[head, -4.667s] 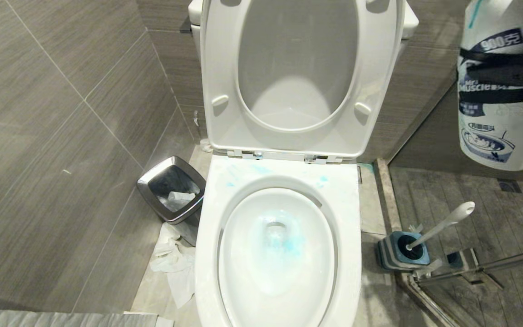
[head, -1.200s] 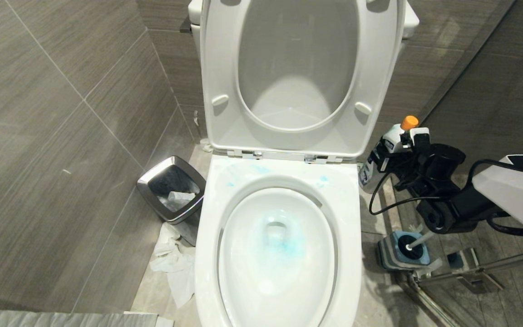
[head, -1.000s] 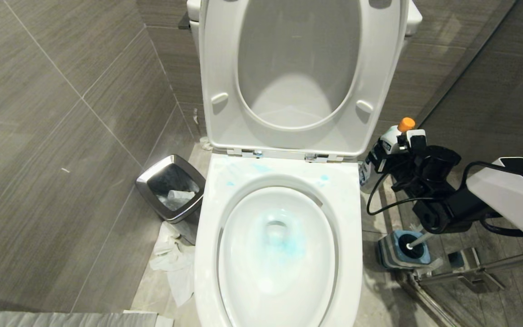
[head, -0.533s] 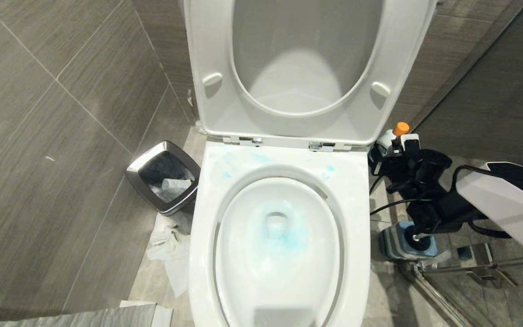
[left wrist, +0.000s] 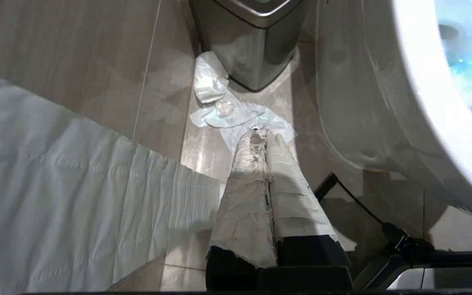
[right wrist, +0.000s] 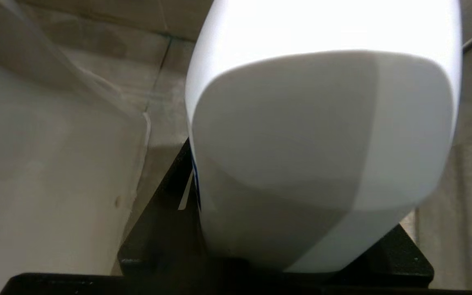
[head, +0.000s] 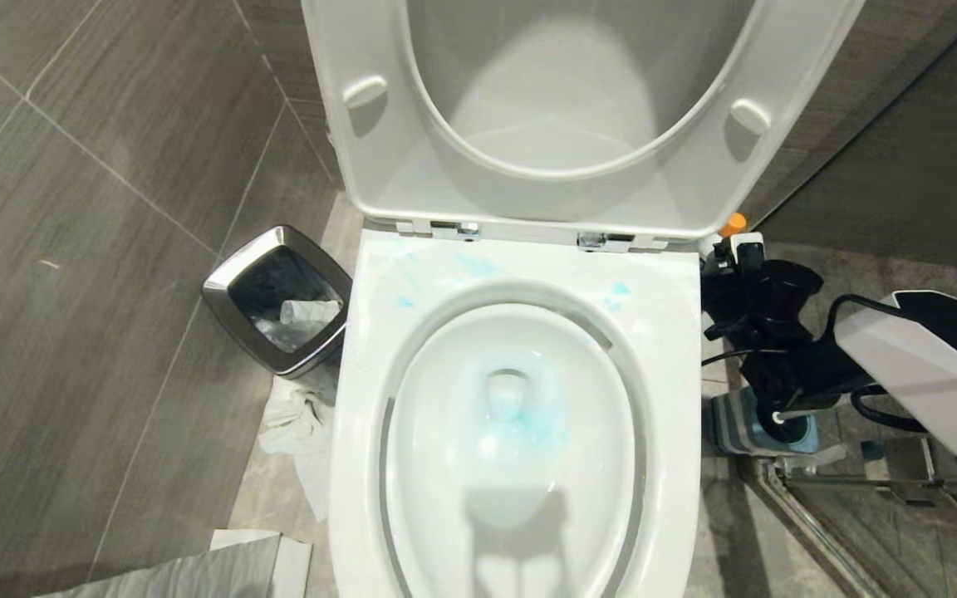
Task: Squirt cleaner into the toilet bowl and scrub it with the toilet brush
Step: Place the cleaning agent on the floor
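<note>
Right gripper (head: 736, 266), centre right of frame: clamped on white cleaner bottle (right wrist: 322, 143) beside toilet bowl (head: 512, 432). Left gripper (left wrist: 260, 135): closed, empty.

Bathroom, toilet bowl (head: 520, 465), tiled walls (head: 96, 208), bin (head: 277, 299)

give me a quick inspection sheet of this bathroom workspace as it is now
surface: toilet bowl open, seat and lid raised; floor grey tile.
job's things: cleaner tints the basin blue, smears on the back rim; cleaner bottle in the right gripper; toilet brush in its holder.
clutter: steel bin left of the toilet, crumpled paper beside it.
grippers: right gripper low beside the toilet, shut on the bottle; left gripper shut, paper-wrapped, well above the floor.
cables: black cable along the right arm.
surroundings: grey tiled walls.
</note>
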